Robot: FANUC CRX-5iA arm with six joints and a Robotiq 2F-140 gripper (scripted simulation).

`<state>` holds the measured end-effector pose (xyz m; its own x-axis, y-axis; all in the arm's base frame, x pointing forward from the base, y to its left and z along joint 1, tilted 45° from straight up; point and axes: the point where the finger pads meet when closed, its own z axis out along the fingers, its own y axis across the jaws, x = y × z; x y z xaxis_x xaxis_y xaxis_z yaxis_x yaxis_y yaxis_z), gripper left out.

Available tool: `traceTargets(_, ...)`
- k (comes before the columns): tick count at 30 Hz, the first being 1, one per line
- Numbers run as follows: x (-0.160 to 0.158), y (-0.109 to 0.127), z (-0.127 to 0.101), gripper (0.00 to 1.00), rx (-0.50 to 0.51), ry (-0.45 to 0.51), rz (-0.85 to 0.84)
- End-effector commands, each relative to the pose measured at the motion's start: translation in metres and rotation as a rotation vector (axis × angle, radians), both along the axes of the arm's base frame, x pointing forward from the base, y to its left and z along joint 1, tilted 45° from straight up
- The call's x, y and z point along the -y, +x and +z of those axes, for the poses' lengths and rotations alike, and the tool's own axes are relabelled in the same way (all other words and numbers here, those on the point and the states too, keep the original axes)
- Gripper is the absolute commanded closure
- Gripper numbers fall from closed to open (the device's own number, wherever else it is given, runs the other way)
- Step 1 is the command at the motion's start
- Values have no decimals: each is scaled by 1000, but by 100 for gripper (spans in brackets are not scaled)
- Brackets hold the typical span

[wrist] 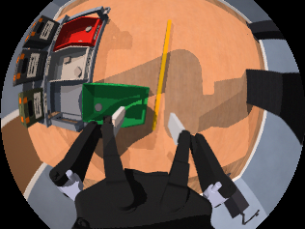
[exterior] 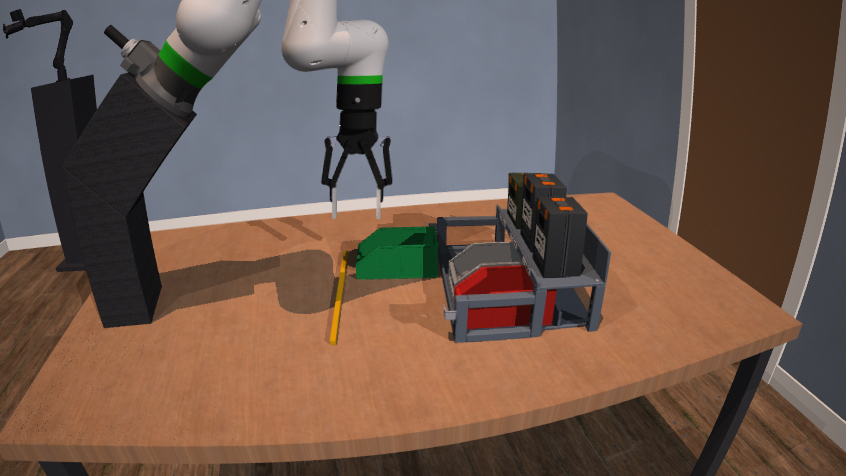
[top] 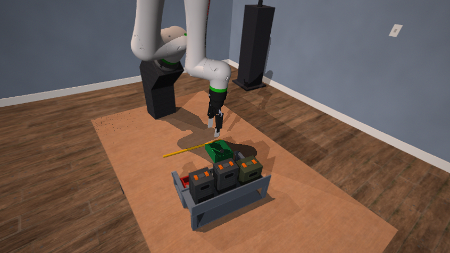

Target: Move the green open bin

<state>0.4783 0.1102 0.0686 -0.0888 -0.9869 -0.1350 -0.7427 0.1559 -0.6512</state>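
Note:
The green open bin [top: 211,152] [exterior: 390,263] [wrist: 127,98] looks level on the table top [exterior: 236,367], low front towards the yellow bar and back close to the shelf [top: 227,196] [exterior: 537,319] [wrist: 68,99]; whether they touch I cannot tell. A round grey part [wrist: 98,107] lies in it; others are hard to make out. The red bin [exterior: 502,284] [wrist: 72,35] and the grey bin [exterior: 485,257] [wrist: 59,69] look level on the shelf, open fronts out; the slot beside the grey bin is empty. My gripper [top: 213,130] [exterior: 356,213] [wrist: 147,116] is open and empty, above and beyond the green bin's front.
A yellow bar [top: 184,150] [exterior: 338,301] [wrist: 163,71] lies on the table just in front of the green bin, a narrow gap between. Two dark cases [top: 201,188] [top: 224,177] and an olive case [top: 249,173] stand on top of the shelf's rear.

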Motion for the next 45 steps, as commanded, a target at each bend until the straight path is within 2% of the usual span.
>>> traceTargets(1, 0, 0, -1, 43, 53, 32, 25)
traceTargets(10, 0, 0, -1, 43, 53, 32, 25)
traceTargets(11, 0, 0, 0, 43, 11, 6, 5)
traceTargets(15, 0, 0, -1, 43, 53, 32, 25)
traceTargets(27, 0, 0, -1, 43, 53, 32, 25)
traceTargets(28, 0, 0, 0, 43, 11, 6, 5)
traceTargets(32, 0, 0, -1, 43, 53, 32, 25)
traceTargets(44, 0, 0, -1, 43, 53, 32, 25)
traceTargets(45, 0, 0, 0, 43, 11, 6, 5)
